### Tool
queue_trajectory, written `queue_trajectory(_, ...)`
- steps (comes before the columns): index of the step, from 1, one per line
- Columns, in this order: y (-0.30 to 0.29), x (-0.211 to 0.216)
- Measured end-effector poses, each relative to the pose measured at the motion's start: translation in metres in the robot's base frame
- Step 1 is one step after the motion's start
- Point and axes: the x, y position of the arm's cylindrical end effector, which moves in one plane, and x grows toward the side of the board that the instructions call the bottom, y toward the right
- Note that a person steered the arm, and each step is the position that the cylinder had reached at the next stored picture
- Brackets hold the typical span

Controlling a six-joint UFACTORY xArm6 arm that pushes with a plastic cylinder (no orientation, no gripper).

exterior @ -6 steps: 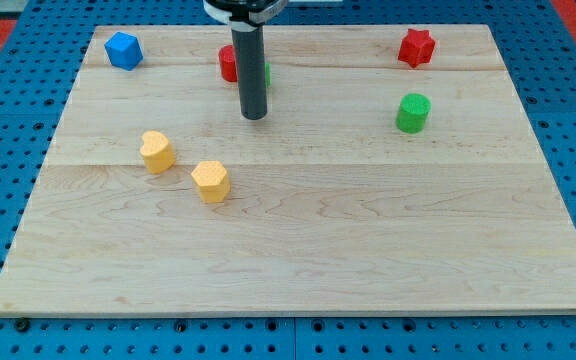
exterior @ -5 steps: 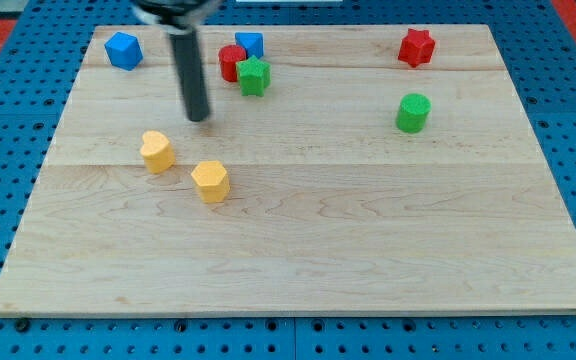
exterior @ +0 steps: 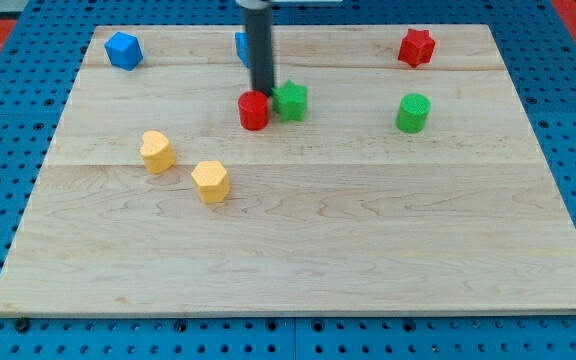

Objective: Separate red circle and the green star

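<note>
My tip [exterior: 264, 93] sits at the far edge of the red circle [exterior: 254, 111] & green star [exterior: 291, 101], w/ the rod rising over the blue block [exterior: 242, 45] behind. No pincer on this rig; nothing held. Circle & star sit a narrow gap apart, star on the right, approx. board centre-far. Green cylinder [exterior: 413, 113] lies well apart, right.
</note>
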Motion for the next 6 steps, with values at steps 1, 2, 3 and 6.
queue_trajectory(1, 0.018, 0.013)
queue_trajectory(2, -0.011, 0.061)
queue_trajectory(3, -0.047, 0.09)
queue_trajectory(6, -0.157, 0.084)
